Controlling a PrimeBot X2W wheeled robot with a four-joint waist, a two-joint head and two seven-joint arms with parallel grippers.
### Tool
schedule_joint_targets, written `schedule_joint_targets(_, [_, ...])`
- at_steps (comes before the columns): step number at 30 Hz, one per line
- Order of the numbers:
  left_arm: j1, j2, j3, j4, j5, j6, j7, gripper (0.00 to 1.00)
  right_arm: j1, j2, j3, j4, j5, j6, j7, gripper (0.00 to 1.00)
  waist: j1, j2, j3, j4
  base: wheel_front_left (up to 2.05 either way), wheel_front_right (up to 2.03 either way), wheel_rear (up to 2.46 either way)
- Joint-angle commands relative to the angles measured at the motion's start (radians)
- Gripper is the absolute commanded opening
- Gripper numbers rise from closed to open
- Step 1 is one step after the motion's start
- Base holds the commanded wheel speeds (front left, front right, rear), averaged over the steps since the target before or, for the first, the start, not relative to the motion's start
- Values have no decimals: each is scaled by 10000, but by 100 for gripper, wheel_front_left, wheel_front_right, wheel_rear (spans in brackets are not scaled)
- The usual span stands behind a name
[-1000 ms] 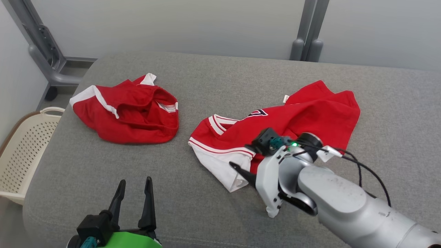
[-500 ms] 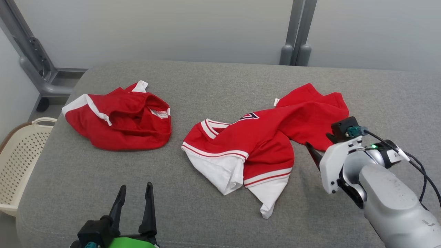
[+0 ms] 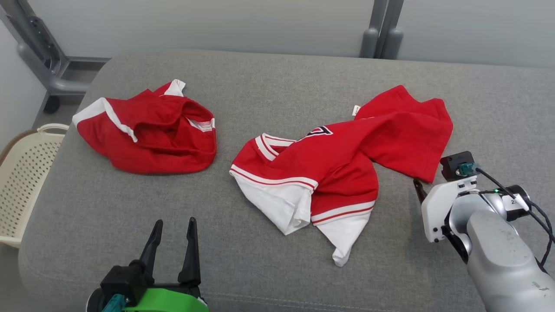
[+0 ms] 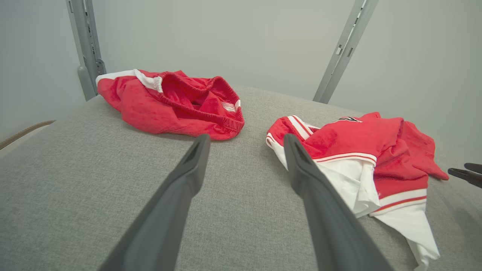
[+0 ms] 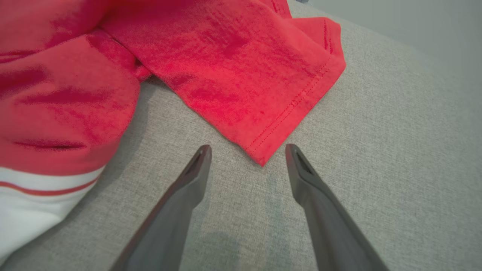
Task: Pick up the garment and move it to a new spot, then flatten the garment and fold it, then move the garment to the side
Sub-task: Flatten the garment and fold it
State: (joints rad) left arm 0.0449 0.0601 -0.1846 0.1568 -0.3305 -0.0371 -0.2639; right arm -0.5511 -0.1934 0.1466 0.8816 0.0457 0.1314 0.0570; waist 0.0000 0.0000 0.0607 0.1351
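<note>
The garment (image 3: pixel 347 160), a red jersey with white striped trim, lies crumpled at the middle right of the grey cushion (image 3: pixel 269 86). My right gripper (image 3: pixel 419 190) sits low just off its right side, open and empty. In the right wrist view the fingertips (image 5: pixel 203 154) straddle the jersey's red hem corner (image 5: pixel 261 163), not touching it. My left gripper (image 3: pixel 175 225) stands open and empty near the front edge, left of the jersey (image 4: pixel 361 143). The right gripper's dark tips (image 4: pixel 467 173) show at the far right of the left wrist view.
A second red piece with white trim and an elastic waistband (image 3: pixel 147 134) lies bunched at the back left of the cushion. A cream perforated basket (image 3: pixel 21 182) stands on the floor to the left. Grey metal posts (image 3: pixel 381 30) rise behind the cushion.
My right arm has swung from over the jersey's white lower part out to the right, off the cloth. The jersey now lies uncovered. The head camera has shifted; the left gripper has stayed put.
</note>
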Motion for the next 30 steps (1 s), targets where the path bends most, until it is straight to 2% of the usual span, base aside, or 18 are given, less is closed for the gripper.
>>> schedule_joint_targets(1, [-164, 50, 0, -35, 66, -56, -2, 100, -113, -20, -146, 43, -195, -14, 3, 100, 0, 0, 349, 156, 0, 0, 0])
schedule_joint_targets(10, [-492, 38, 20, 33, 86, -110, -2, 100, -382, 292, -1381, 359, -1387, -14, -13, 100, 0, 0, 879, 395, 0, 0, 0])
schedule_joint_targets(11, [-508, 37, 31, 39, 90, -116, -2, 100, -422, 326, -1480, 393, -1482, -14, -23, 96, 0, 0, 903, 403, 0, 0, 0])
schedule_joint_targets(13, [-553, 34, 49, 55, 95, -121, -2, 100, -493, 367, -1668, 467, -1628, -14, -16, 29, 0, 0, 947, 410, 0, 0, 0])
schedule_joint_targets(14, [-569, 33, 60, 64, 94, -124, -2, 100, -515, 397, -1760, 506, -1680, -14, -24, 0, 0, 0, 960, 407, 0, 0, 0])
schedule_joint_targets(22, [-529, 3, 121, 177, 64, -94, -2, 100, -367, 511, -2407, 219, -2071, -14, -514, 0, 0, 0, 784, 251, 0, 0, 0])
schedule_joint_targets(30, [-263, -17, 217, 209, -30, -21, -2, 100, 611, 532, -3355, -1536, -2130, -14, -553, 0, 0, 0, 427, -49, 0, 0, 0])
